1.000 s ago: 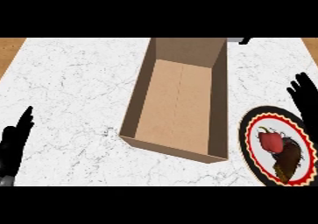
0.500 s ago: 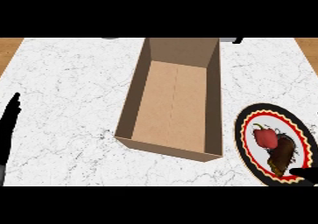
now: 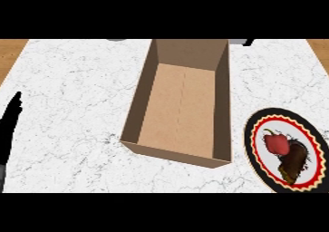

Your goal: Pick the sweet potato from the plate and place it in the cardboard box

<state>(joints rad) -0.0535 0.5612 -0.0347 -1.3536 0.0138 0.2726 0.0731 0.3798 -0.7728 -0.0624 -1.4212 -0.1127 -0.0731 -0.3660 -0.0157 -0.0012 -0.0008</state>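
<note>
Head view: the cardboard box (image 3: 180, 113) occupies the centre of the frame, open side up, on the white marble counter (image 3: 73, 81). The plate (image 3: 260, 131), with a red scalloped rim, lies at lower right, just beside the box. On the plate rest a red pepper (image 3: 277, 142) and a dark brown item, probably the sweet potato (image 3: 295, 163), touching each other. The left hand (image 3: 5, 131) shows at the left edge, fingers straight, holding nothing. The right hand does not appear.
</note>
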